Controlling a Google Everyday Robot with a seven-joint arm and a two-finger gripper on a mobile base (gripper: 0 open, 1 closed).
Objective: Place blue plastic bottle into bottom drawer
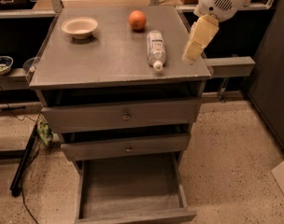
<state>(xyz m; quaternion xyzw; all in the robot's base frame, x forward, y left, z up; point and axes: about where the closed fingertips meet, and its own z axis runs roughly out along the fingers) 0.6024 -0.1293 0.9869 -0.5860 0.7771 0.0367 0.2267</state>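
The blue plastic bottle lies on its side on the grey cabinet top, white cap toward the front edge. The bottom drawer is pulled out and its flat grey inside is bare. My gripper, cream-coloured under a white arm, hangs over the right edge of the cabinet top, just right of the bottle and apart from it. It holds nothing.
An orange and a pale bowl sit at the back of the cabinet top. The two knobbed drawers stand slightly ajar. A shelf with a small bowl is at the left. A dark wall is at the right.
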